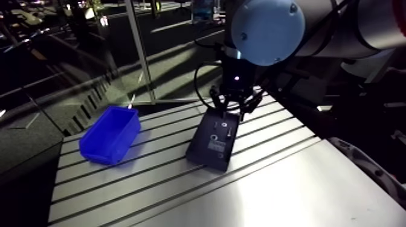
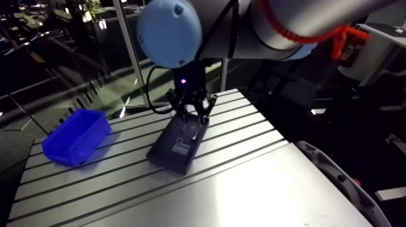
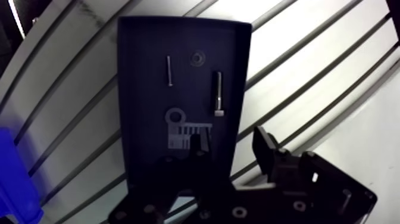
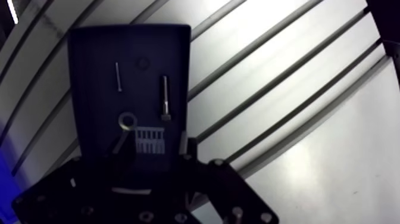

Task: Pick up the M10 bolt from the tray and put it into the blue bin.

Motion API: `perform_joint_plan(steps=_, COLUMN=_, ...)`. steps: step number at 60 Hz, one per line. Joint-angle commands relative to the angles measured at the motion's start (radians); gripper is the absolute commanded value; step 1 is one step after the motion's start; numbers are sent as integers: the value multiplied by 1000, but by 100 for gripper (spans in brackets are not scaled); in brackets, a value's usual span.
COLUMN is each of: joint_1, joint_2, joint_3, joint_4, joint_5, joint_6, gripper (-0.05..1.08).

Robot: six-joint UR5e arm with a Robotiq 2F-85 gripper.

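I see the arm reaching down steeply, wrist vertical, with the gripper (image 4: 152, 149) poised over one end of the dark tray (image 3: 137, 71) on the table (image 1: 290, 181). Its jaws stand apart, gripping nothing. The M10 bolt (image 3: 218, 93) lies flat in the tray just ahead of the fingers, beside a thinner screw (image 3: 169, 71). The blue bin (image 1: 110, 134) sits well apart.

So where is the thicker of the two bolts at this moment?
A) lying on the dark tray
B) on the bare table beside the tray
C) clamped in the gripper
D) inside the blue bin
A: in the wrist view the thicker bolt lies flat on the dark tray, beside the thin bolt and ahead of the open gripper, which holds nothing.
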Motion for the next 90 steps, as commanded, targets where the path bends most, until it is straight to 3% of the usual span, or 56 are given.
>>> perform_joint_plan(steps=1, joint_1=-3, joint_2=15, joint_3=6, joint_4=-10, joint_5=4, joint_6=-11, gripper=54)
perform_joint_plan(steps=46, joint_1=-7, joint_2=69, joint_3=2, joint_4=-11, joint_5=13, joint_6=-23, gripper=62)
perform_joint_plan(steps=56, joint_1=-7, joint_2=81, joint_3=6, joint_4=-56, joint_5=16, joint_6=-25, gripper=62)
perform_joint_plan(steps=90, joint_1=-10, joint_2=97, joint_3=6, joint_4=-60, joint_5=13, joint_6=-25, gripper=62)
